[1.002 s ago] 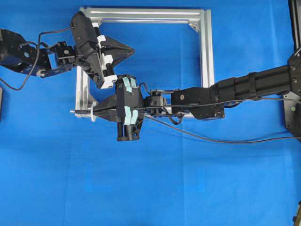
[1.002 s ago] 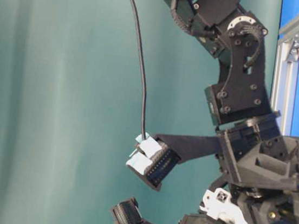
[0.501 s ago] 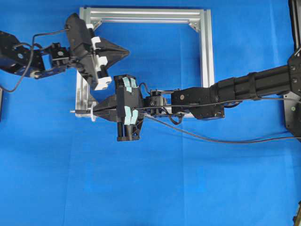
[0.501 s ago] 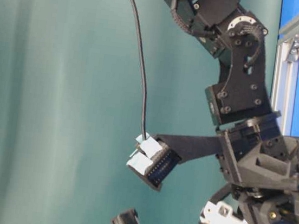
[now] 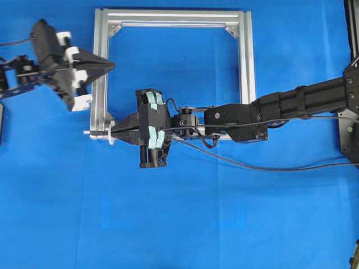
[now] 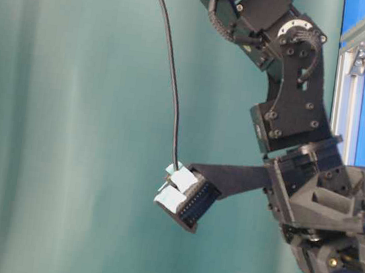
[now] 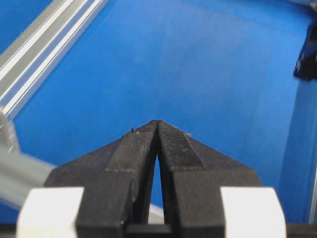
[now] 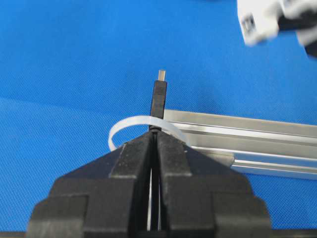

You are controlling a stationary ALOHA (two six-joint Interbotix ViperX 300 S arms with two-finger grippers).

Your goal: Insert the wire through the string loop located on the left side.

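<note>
My right gripper [image 8: 156, 134] is shut on the wire just behind its black plug [image 8: 158, 96], whose silvery tip points away from me. The whitish string loop [image 8: 130, 123] arcs across the plug's base right at my fingertips. From overhead the plug [image 5: 94, 133] sticks out leftward past the string loop [image 5: 111, 135] at the frame's lower left corner, with the right gripper [image 5: 115, 133] just behind it. The left gripper [image 5: 110, 63] is shut on nothing and hovers over the frame's left bar. In the left wrist view its fingertips [image 7: 157, 124] meet above blue cloth.
The silver aluminium frame [image 5: 247, 67] lies on the blue cloth, and its bar [image 8: 247, 141] runs right of the loop. The wire [image 5: 252, 166] trails rightward below the right arm [image 5: 291, 103]. Open blue cloth lies in front of the frame.
The left gripper has pulled back leftward, from inside the frame to its left bar, staying shut. The right gripper and the wire have not moved.
</note>
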